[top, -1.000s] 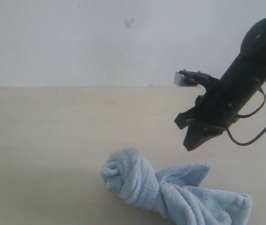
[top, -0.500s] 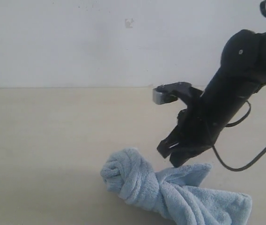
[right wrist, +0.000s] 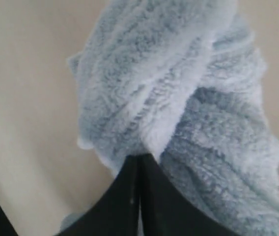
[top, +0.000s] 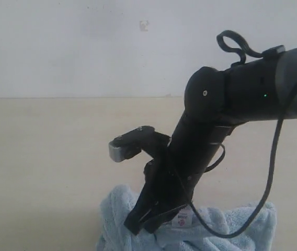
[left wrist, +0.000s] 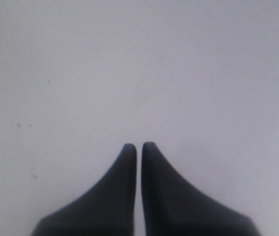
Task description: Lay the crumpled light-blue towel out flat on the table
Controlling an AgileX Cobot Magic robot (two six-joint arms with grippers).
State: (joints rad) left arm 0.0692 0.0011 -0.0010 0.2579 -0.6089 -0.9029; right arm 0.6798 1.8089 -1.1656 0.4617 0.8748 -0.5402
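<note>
Cream-beige table [top: 44, 157] fills the lower part of the exterior view, with a white-grey wall [top: 59, 47] behind it. At the bottom edge, right of centre, lies the towel [top: 232, 225], a pale blue fluffy heap; the frame cuts off its lower part and the arm covers much of its middle. The right gripper [top: 138, 227] reaches down across the middle of the view, its black tips on the towel's left part. A small white patch with a red mark [top: 182, 219] shows beside the arm, possibly the towel's tag, though it is too small to be sure. A silver-fronted wrist camera [top: 121, 151] juts out above the gripper, and a black cable [top: 274, 157] loops down from the arm.

The right wrist view shows the gripper [right wrist: 139, 158] with its two fingers pressed together, tips touching a thick twisted fold of the towel [right wrist: 179, 73]. Whether any cloth is pinched between them cannot be told. Bare table [right wrist: 21, 98] shows beside the cloth.

The left gripper [left wrist: 138, 146] appears only in its own wrist view, fingers drawn nearly together with a thin slit between, holding nothing, against a plain pale grey surface
</note>
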